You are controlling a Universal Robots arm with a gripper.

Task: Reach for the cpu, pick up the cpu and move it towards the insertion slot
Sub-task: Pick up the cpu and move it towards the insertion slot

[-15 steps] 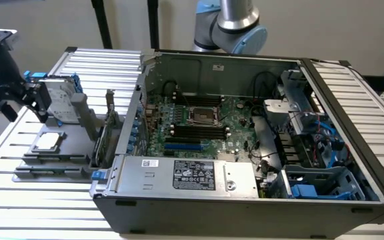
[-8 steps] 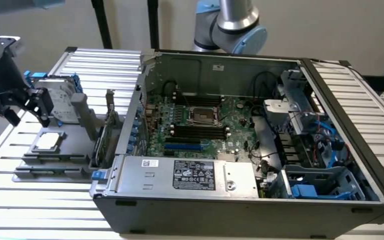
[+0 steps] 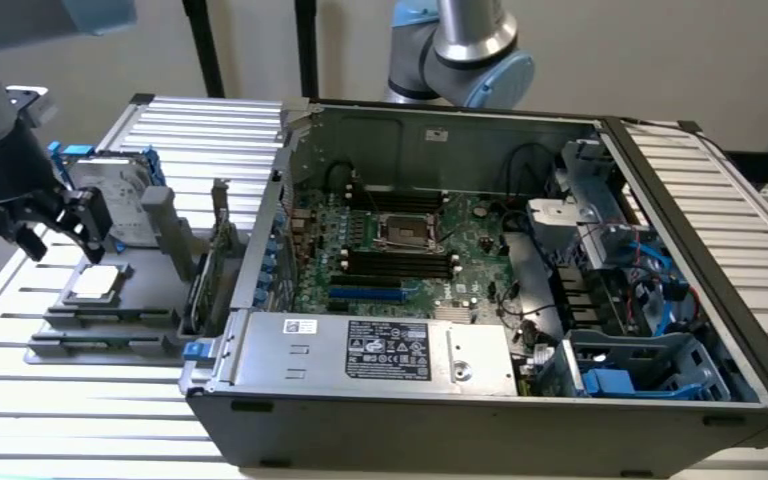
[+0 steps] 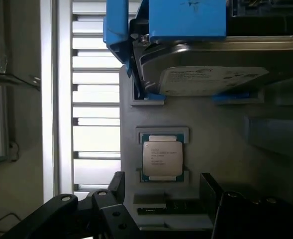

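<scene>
Exterior view. At the exterior view's left: black two-fingered gripper (image 3: 57, 235) on a grey robot arm, hovering just above a grey moulded plastic fixture tray (image 3: 104, 325); jaws spread wide, gripping nothing. Lying flat in a recess of that tray, below the fingertips and untouched by them: the cpu (image 3: 97, 283), a small square chip with a silver-grey metal face. Just behind it, standing on edge in the same tray: large silver hard drive (image 3: 107, 195) in a blue plastic frame. Well apart, toward the exterior view's right: open dark-grey metal computer case (image 3: 491, 420) on a pale slatted table (image 3: 37, 420); inside it, green motherboard (image 3: 478, 215) carrying the insertion slot (image 3: 407, 232), a square socket with dark centre and shiny metal frame.

Wrist view. Looking straight down on the fixture tray (image 4: 221, 129); cpu (image 4: 162, 158) seated in its square recess, green rim around the metal face, printing too small to read. Black fingers (image 4: 117, 186) of the gripper (image 4: 162, 186) set wide, one on each side of the chip's line, tips near its edge yet clear of it. Hard drive (image 4: 211, 79) just beyond the cpu, white label toward the camera.
</scene>
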